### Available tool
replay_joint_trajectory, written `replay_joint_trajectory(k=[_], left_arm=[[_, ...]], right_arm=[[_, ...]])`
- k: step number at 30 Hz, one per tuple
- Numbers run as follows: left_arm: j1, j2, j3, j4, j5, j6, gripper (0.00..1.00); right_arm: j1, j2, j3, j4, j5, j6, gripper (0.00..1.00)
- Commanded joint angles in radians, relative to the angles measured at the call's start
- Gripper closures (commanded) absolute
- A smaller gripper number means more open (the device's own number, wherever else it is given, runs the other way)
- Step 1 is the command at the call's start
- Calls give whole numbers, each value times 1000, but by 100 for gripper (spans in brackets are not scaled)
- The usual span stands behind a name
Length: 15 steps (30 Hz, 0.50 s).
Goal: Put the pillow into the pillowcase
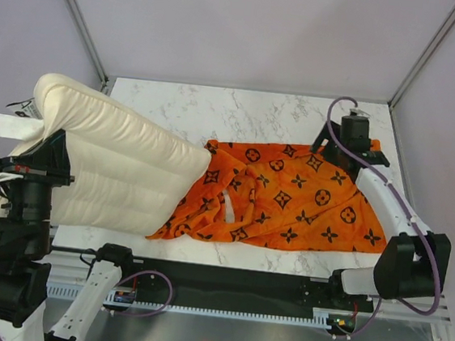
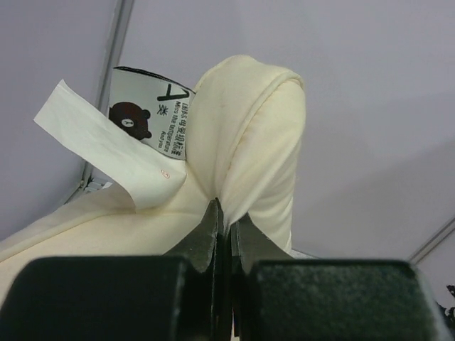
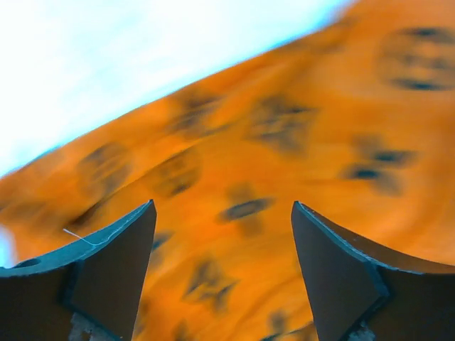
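The cream-white pillow [image 1: 118, 163] is held up by its left end above the left of the table, its right end resting on the orange pillowcase [image 1: 290, 197]. My left gripper [image 1: 37, 163] is shut on the pillow's left edge and pinches a fold of fabric [image 2: 245, 163] between its jaws [image 2: 227, 217]. The pillow's white care tags [image 2: 121, 142] stick up beside the pinch. My right gripper [image 1: 353, 139] is open at the pillowcase's far right corner. In the right wrist view the orange fabric [image 3: 234, 185] fills the space between the spread fingers [image 3: 224, 213], close and blurred.
The white marble tabletop [image 1: 242, 107] shows behind the pillowcase. Grey enclosure walls and metal frame posts [image 1: 423, 53] stand behind and at the sides. A black rail [image 1: 224, 280] runs along the near edge between the arm bases.
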Motion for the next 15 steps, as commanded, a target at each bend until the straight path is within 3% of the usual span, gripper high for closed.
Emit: replay_joint_trajectory(k=[1, 3, 5, 8, 15], left_arm=[[2, -29, 4, 131, -75, 50, 98], [2, -38, 4, 118, -75, 58, 98], [2, -53, 6, 112, -73, 71, 98], [2, -73, 6, 108, -107, 99, 98], [2, -92, 21, 103, -148, 125, 98]], right_arm=[[125, -69, 28, 12, -308, -23, 16], [236, -87, 9, 39, -325, 12, 14], [309, -95, -2, 65, -304, 50, 2], [440, -73, -20, 117, -282, 99, 2], [603, 117, 53, 159, -169, 191, 2]])
